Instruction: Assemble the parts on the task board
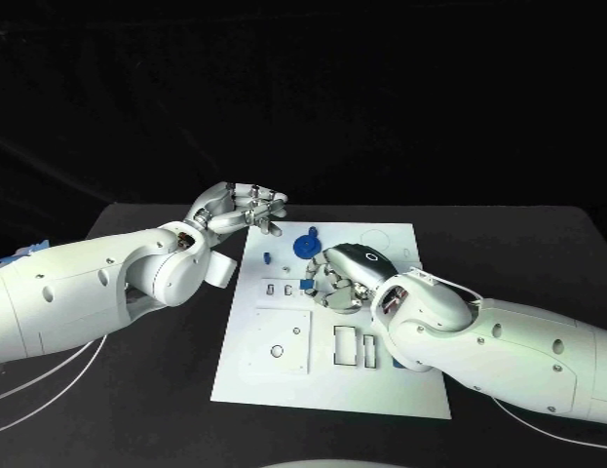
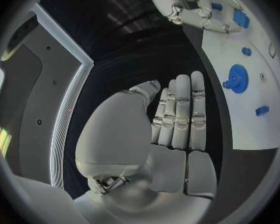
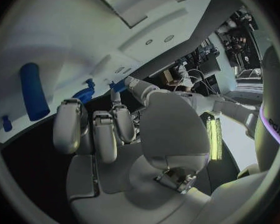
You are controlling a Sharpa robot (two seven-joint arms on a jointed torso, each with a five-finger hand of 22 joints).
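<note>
Right hand (image 1: 343,278) low over middle of task board (image 1: 283,375), fingers curled down around small blue part (image 3: 118,86), thumb and fingertip pinching it. Blue gear (image 1: 306,244) just beyond on task board. Left hand (image 1: 240,208) at board's far left corner above table (image 1: 134,390), fingers nearly straight, holding nothing.

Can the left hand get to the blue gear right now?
Probably yes. The left hand hovers empty at the board's far-left corner, the blue gear lies close by, uncovered; the right hand sits just beside it.

White task board (image 1: 268,375) on black table (image 1: 134,409)
</note>
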